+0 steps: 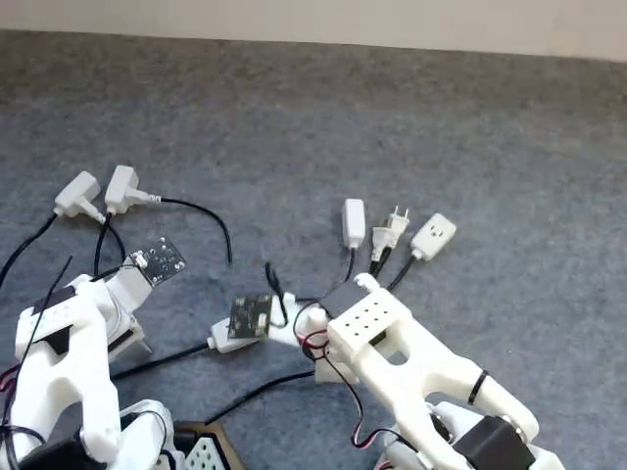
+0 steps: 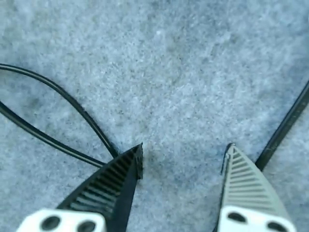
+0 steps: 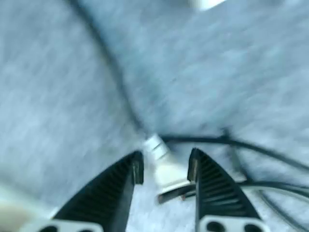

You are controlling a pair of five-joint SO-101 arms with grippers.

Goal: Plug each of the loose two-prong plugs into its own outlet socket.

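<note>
The right gripper (image 3: 166,153) holds its black fingers parted around a white two-prong plug (image 3: 169,176) on the grey carpet (image 1: 392,117), well apart from the white square outlet socket (image 1: 434,237), toward the left arm's side. Farther from that socket, the left gripper (image 2: 184,145) is spread wide over carpet between thin black cords (image 2: 72,104).

White 2-prong plug (image 1: 392,227), unplugged, lying nxt to white socket (image 1: 434,237)
</note>
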